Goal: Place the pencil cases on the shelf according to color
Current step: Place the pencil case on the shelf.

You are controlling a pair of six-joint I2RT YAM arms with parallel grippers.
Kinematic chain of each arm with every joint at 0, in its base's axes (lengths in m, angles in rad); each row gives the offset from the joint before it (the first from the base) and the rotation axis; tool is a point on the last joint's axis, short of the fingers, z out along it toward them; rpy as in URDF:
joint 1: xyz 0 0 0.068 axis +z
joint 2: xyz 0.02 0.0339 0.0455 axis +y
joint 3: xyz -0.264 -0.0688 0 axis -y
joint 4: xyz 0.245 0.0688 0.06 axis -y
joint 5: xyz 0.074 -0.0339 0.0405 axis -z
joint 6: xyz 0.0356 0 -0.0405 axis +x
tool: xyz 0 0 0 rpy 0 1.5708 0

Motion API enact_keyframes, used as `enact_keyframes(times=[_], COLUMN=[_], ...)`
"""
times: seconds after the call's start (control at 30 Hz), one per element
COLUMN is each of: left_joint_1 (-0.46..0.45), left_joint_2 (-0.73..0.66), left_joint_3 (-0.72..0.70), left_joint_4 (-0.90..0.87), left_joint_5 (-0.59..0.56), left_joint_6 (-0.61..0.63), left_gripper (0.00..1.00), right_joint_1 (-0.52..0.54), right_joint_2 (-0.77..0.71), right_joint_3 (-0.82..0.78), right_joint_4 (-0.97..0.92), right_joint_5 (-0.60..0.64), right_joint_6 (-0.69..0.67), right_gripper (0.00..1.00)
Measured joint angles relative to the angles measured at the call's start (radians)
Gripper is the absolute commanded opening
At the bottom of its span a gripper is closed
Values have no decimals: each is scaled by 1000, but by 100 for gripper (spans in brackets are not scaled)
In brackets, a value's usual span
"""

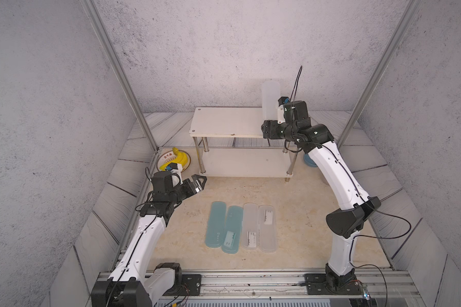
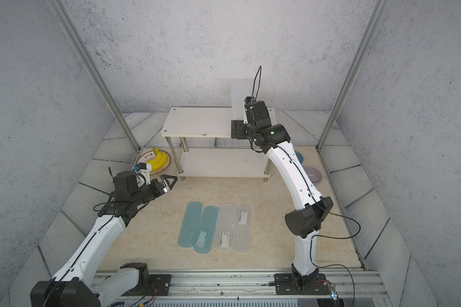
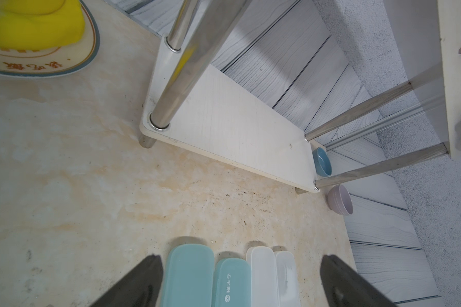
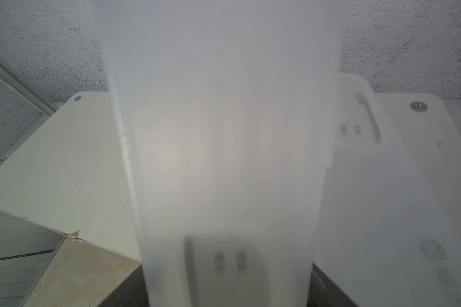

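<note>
A: Pencil cases (image 1: 250, 226): 2 teal and 2 frosted lie side by side on the beige marbled table (image 1: 298, 207), in front of the shelf (image 1: 224, 122). 1 frosted case (image 1: 270, 101) stands upright at the right gripper (image 1: 270, 127), over the top board.
B: Fingers?
A: Hidden, so I cannot tell. The left gripper (image 1: 200, 183) gapes, empty. Grey speckled walls (image 1: 51, 106). 1 teal case (image 3: 232, 281) bears Chinese characters.

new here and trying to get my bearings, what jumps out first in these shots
A frosted white pencil case stands on end over the right end of the shelf's top board, close against the right arm's wrist; whether it is gripped is hidden. On the table in front, two teal cases and two white cases lie side by side, and the open left gripper hovers by the shelf's left front post.
</note>
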Motion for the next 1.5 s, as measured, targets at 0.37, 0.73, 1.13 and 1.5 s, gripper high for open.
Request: enact_keyframes(times=[0.37,0.73,1.13,1.5], left_joint_1=[0,0,0,0], left_joint_2=[0,8,10,10], left_joint_3=[0,-6,-6,-6], left_joint_4=[0,19,13,5], left_joint_5=[0,0,-2,-19], left_joint_6=[-4,-7,-3,5], left_gripper=[99,99,99,99], right_joint_1=[0,0,0,1], right_joint_2=[0,0,-190,-502], right_joint_3=[1,88,-134,-566], right_joint_4=[38,146,146,151], right_joint_5=[-4,-64,-192,-265], right_joint_6=[3,-34,-61,-56], right_gripper=[92,58,0,0])
